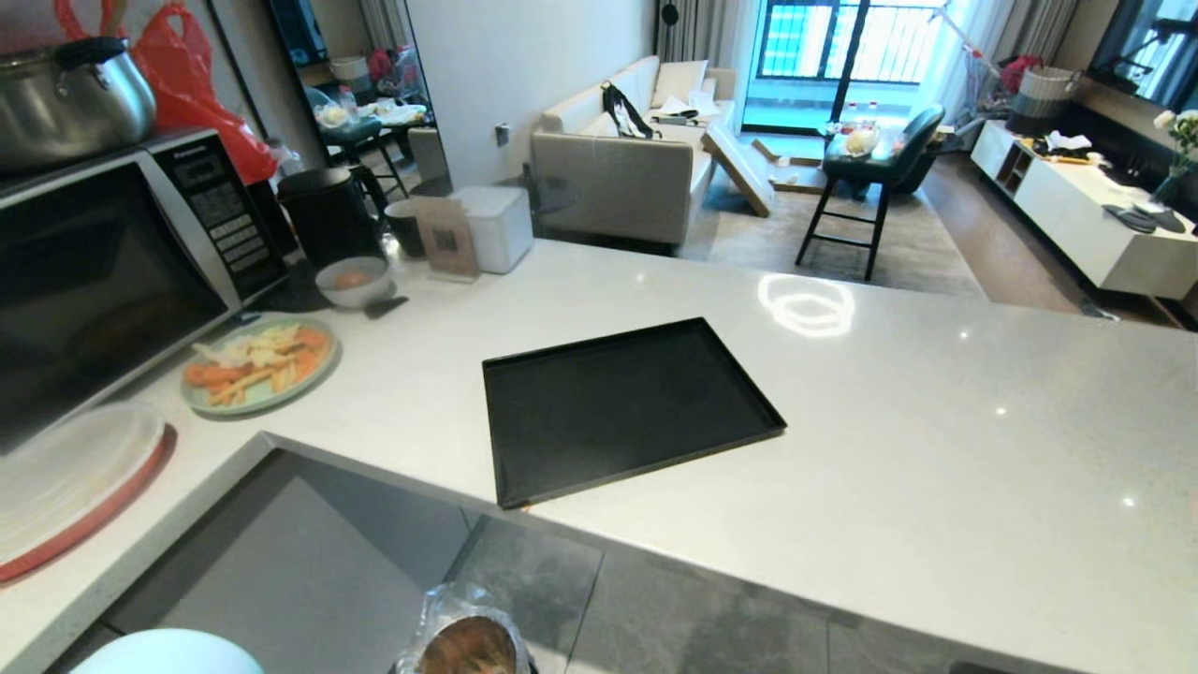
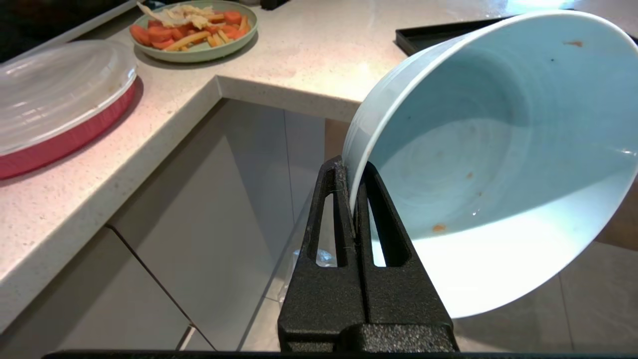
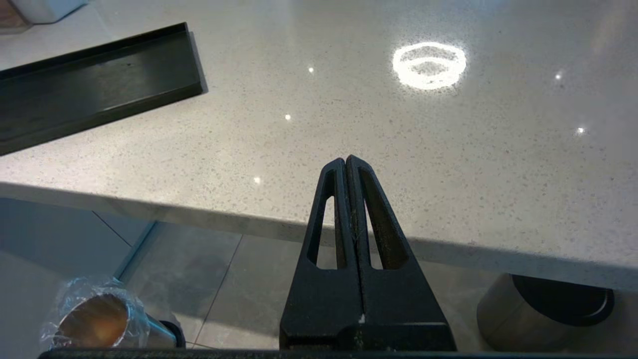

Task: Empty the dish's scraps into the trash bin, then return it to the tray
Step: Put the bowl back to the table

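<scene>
Nearest the head camera, bottom edge: pale dish low on the left, and just right of it the trash bin with its crinkly liner, standing on the floor below the counter edge. Left gripper is clamped on the dish rim, one finger inside the wall and one outside, dish tilted with its opening facing the wrist camera. Inside only a few orange smears, no scraps of any size, so emptying looks done and the return is left. Risk: thin rim pinch on a smooth bowl, it could swivel or slip on the lift; the bowl is held up in front of the counter, so it may clip the counter edge coming across. Tray lies on the counter, up and right of the dish, well apart. Right gripper is closed on nothing, parked at the counter edge right of the tray.
</scene>
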